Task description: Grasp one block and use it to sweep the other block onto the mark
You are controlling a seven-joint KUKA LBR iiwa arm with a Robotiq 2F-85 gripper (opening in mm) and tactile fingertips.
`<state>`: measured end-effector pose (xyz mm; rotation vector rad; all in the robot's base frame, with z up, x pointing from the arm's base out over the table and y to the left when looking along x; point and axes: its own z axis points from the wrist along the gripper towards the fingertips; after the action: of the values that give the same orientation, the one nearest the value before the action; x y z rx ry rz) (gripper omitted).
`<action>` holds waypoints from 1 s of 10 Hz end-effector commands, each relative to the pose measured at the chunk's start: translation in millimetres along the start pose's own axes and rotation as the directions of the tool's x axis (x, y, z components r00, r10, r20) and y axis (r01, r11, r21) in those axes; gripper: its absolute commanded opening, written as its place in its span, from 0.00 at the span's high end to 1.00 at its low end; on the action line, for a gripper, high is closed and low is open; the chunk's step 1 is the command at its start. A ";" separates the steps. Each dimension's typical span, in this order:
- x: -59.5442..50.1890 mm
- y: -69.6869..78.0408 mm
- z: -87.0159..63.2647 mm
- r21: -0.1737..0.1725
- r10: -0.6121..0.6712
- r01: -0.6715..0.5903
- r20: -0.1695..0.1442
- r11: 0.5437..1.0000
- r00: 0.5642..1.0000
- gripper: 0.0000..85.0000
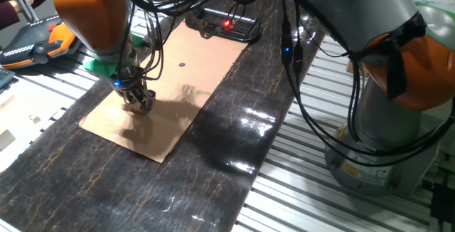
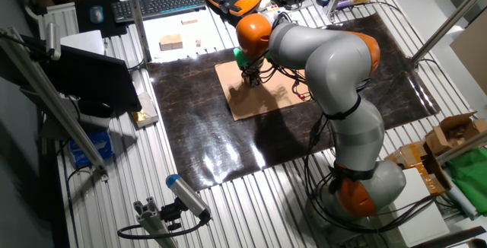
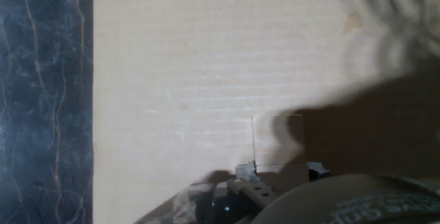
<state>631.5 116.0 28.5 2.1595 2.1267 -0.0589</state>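
Observation:
My gripper is down on the tan cardboard sheet, near its front left part. In the hand view a tan block sits between the fingertips, which press against its two sides, so the gripper is shut on it. The block's colour almost matches the cardboard. The mark is a small dark dot further back on the sheet, up and to the right of the gripper. The other block does not show in any view. The other fixed view has the gripper under the orange wrist.
The cardboard lies on a dark mat. A black device with a red light sits at the mat's far end. Cables hang beside the wrist. An orange pendant lies at left. The robot base stands at right.

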 end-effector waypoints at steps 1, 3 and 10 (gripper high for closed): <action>-0.2 0.1 0.0 0.000 0.000 0.000 0.000 1.000 1.000 0.99; -2.0 0.6 -0.5 -0.002 0.002 -0.002 0.001 1.000 1.000 0.99; -10.6 0.6 1.1 -0.003 0.014 -0.014 0.001 1.000 1.000 0.99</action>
<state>631.7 104.8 28.4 2.1711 2.1094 -0.0573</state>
